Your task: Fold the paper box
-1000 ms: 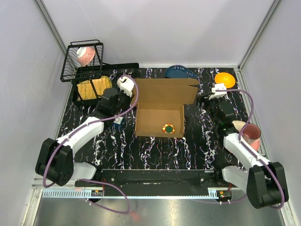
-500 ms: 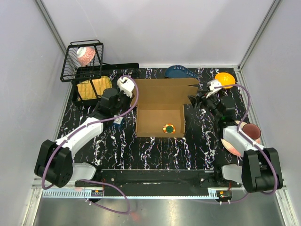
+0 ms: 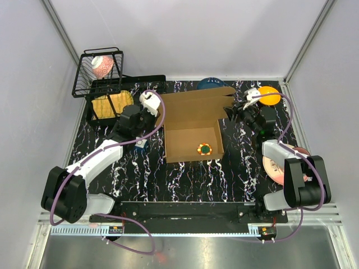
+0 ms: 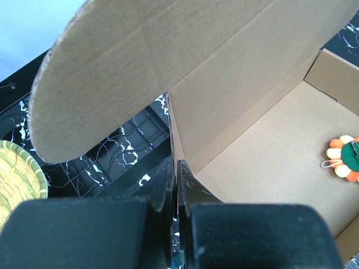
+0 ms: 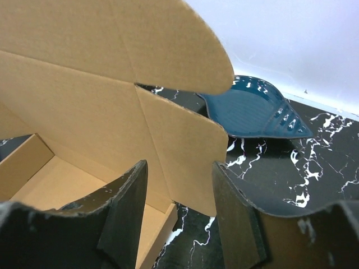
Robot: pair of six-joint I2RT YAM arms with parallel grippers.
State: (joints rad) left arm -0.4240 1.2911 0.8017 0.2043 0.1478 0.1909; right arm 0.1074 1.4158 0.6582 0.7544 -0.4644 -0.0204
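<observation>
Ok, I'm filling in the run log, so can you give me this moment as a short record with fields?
box: paper box, tray formed, lid open at the far side
inside box: small orange and green toy, by the near right corner
left claw: shut on the box's left flap
right claw: open, one finger on each side of the box's right flap
behind box: blue dish
</observation>
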